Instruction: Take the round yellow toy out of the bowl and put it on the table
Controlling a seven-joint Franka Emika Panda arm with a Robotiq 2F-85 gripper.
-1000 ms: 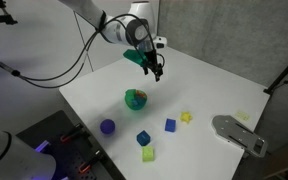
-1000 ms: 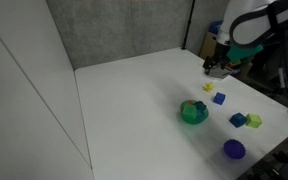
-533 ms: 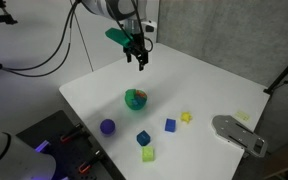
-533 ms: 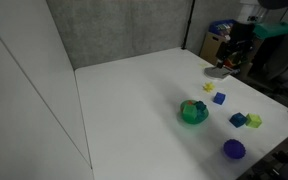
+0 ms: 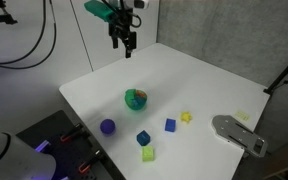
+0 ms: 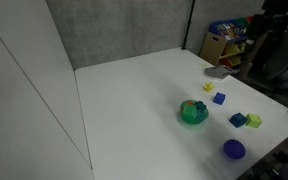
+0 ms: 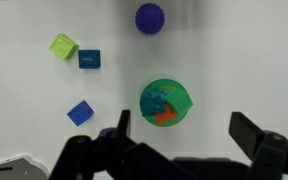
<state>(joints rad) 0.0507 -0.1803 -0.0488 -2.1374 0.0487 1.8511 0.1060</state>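
Observation:
The green bowl [image 5: 135,98] stands mid-table; it also shows in an exterior view [image 6: 193,113] and in the wrist view [image 7: 165,102], holding orange and teal pieces. The round yellow toy [image 5: 186,117] lies on the white table [image 5: 189,75] outside the bowl, beside a blue cube [image 5: 170,125]; an exterior view [image 6: 209,87] shows it too. It is out of the wrist view. My gripper [image 5: 125,42] is open and empty, high above the table, roughly over the bowl. Its open fingers [image 7: 184,128] frame the bowl from above.
A purple ball [image 5: 107,127], a dark blue cube [image 5: 143,138] and a yellow-green cube [image 5: 148,154] lie near the front edge. A grey flat object [image 5: 239,135] sits at the table's right corner. Shelves with toys [image 6: 227,40] stand behind the table.
My gripper has risen and moved across above the table, empty throughout. The objects on the table have not moved.

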